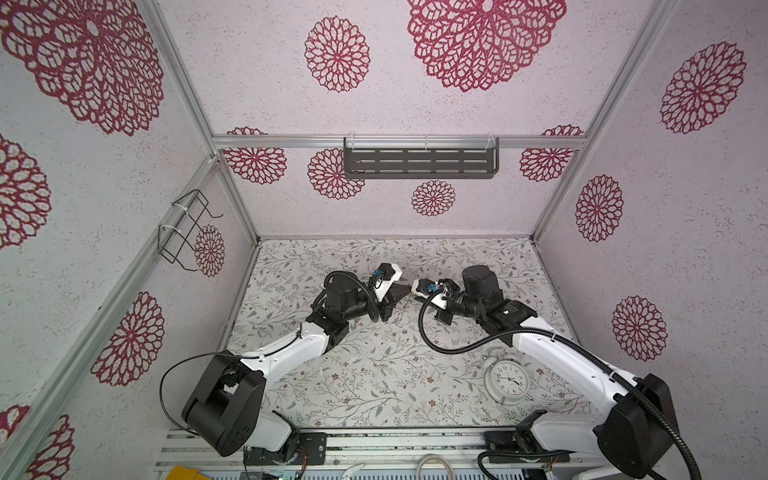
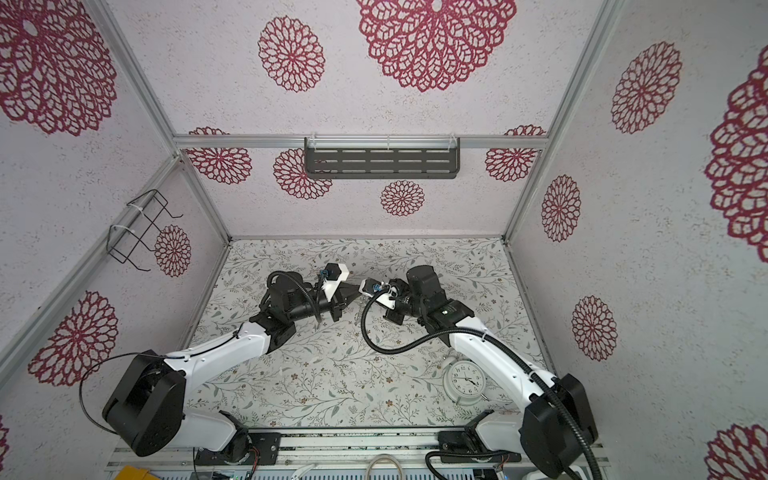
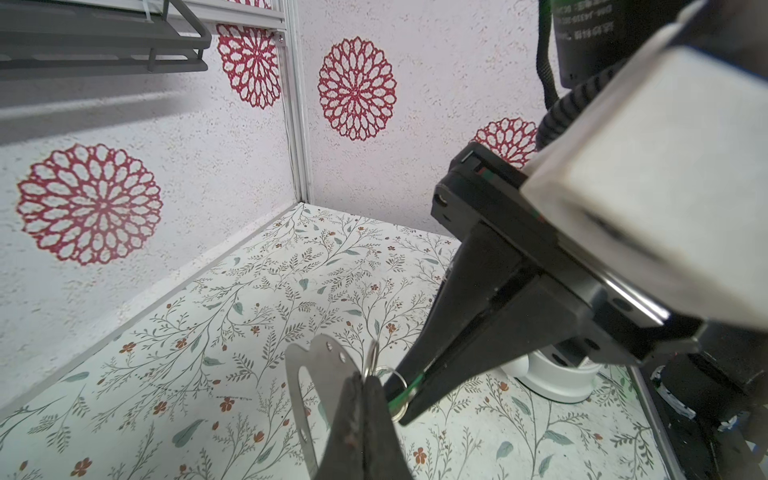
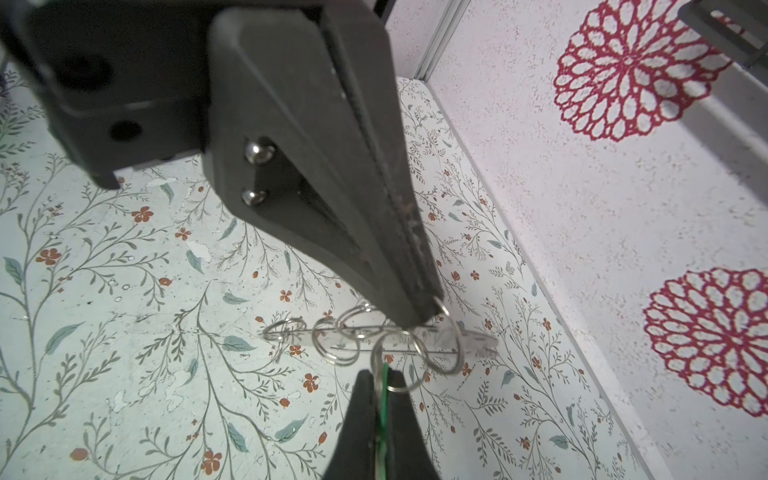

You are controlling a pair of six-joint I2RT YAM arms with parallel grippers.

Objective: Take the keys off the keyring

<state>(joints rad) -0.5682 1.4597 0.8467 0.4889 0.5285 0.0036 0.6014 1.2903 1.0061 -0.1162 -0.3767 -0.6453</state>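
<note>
Left hand (image 4: 424,309): clamped tight on the rim of the keyring (image 3: 322,355); one of the split rings (image 4: 336,341) pokes out at its tips.
Right hand (image 4: 381,380): clamped tight on the green-tagged key (image 4: 384,401), tips just beside the left hand's.
Keyring: flat metal loop, hanging from the left hand over the middle of the counter (image 1: 374,374), nearer the back edge. Cannot tell whether its low end touches down.
Split rings: several strung along the keyring, bunched near both hands.
Edges: walls close the back, left and right edges; the arm bases sit along the front edge.
Open room: bare strip along the back edge, bare left side, bare front middle.
Alarm clock (image 1: 506,380): towards the front right corner, partly under the right arm, well apart from the hands.
Walls: slotted shelf (image 1: 419,162) on the back wall, wire rack (image 1: 185,230) on the left wall.
Writing: clock numerals too small to read; pale print on a black housing in the left wrist view is blurred and unreadable.
</note>
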